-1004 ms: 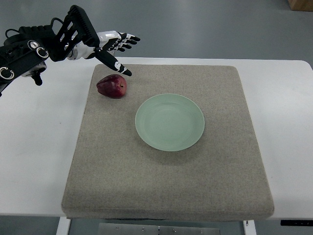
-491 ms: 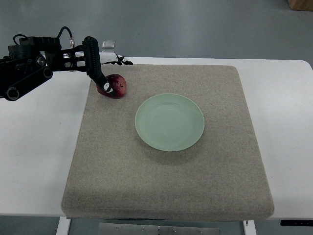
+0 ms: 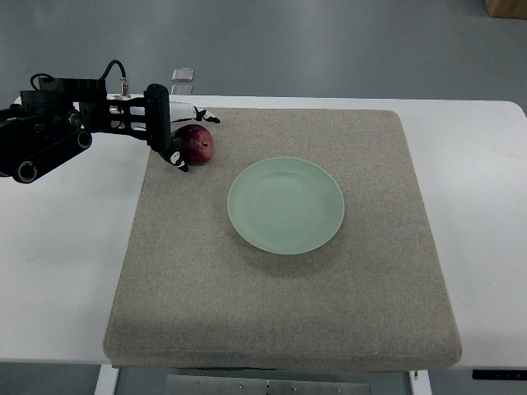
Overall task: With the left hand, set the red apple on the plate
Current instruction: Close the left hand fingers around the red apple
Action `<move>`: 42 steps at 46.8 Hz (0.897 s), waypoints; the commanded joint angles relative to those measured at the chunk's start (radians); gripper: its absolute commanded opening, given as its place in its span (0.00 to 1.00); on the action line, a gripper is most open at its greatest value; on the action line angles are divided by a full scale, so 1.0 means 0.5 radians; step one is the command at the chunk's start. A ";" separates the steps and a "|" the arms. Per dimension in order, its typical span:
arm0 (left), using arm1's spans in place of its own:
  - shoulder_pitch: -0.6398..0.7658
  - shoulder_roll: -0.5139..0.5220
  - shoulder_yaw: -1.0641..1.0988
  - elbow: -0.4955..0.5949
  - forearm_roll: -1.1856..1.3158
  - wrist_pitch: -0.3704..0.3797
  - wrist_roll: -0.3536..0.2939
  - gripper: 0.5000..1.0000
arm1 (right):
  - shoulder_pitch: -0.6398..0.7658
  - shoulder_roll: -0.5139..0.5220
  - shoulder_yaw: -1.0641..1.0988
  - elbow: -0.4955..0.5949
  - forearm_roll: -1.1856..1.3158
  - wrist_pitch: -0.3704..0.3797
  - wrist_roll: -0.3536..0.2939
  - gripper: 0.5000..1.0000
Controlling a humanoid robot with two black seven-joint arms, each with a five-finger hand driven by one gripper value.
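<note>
A dark red apple (image 3: 197, 144) lies on the grey mat (image 3: 280, 313), near its far left corner. My left hand (image 3: 188, 136) reaches in from the left and straddles the apple. Its black thumb (image 3: 175, 154) sits against the apple's near left side, and its fingertips (image 3: 206, 116) stretch out behind the apple. The fingers are still spread rather than wrapped tight, and the apple rests on the mat. A pale green plate (image 3: 286, 205) lies empty in the middle of the mat, to the right of the apple. The right arm is out of view.
The mat covers most of a white table (image 3: 58, 263). A small clear object (image 3: 183, 75) stands at the table's far edge behind the hand. Grey floor shows beyond the table.
The left hand came down from above and behind the apple and settled around it, thumb in front and fingers behind. The apple has barely shifted.
</note>
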 commanded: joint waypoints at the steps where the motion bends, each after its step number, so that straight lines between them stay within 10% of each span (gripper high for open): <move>1: 0.010 0.002 0.000 -0.001 -0.003 0.008 0.000 0.98 | 0.000 0.000 0.000 -0.002 0.000 0.000 0.000 0.93; 11: 0.016 -0.001 0.003 -0.001 0.006 0.005 -0.003 0.92 | 0.000 0.000 0.000 -0.002 0.000 0.000 0.000 0.93; 42: 0.016 -0.038 0.003 0.024 0.062 0.045 -0.003 0.20 | 0.000 0.000 0.000 0.002 0.000 0.000 0.000 0.93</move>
